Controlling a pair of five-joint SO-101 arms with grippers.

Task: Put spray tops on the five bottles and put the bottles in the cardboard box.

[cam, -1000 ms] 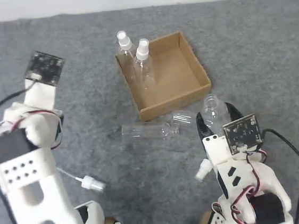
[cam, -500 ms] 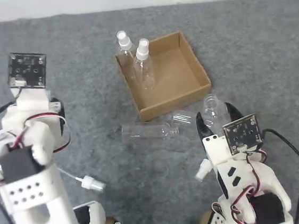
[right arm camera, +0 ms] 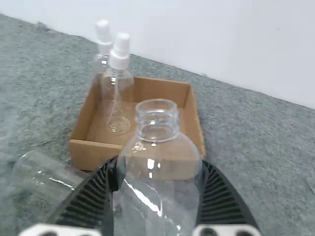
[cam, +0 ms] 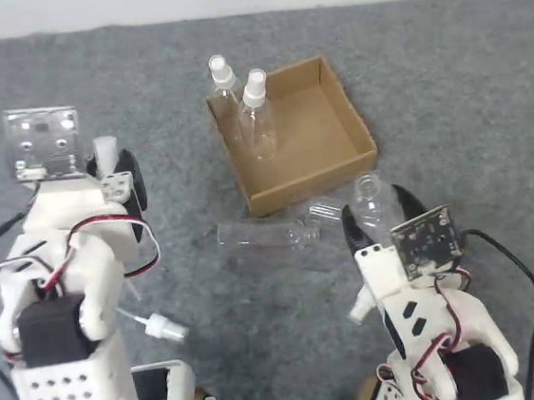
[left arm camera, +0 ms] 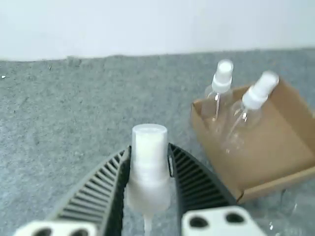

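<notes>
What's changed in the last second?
The left arm rose in the high view, left end effector shut on a spray top. The right end effector, holding the open bottle, edged toward the lying bottle. Capped bottles and loose spray top stayed put.

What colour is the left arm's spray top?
White; the spray top shows best in the left wrist view.

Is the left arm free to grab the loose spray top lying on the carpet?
Probably not yet: the left gripper is full, shut on its own spray top; nothing lies over the loose spray top.
</notes>
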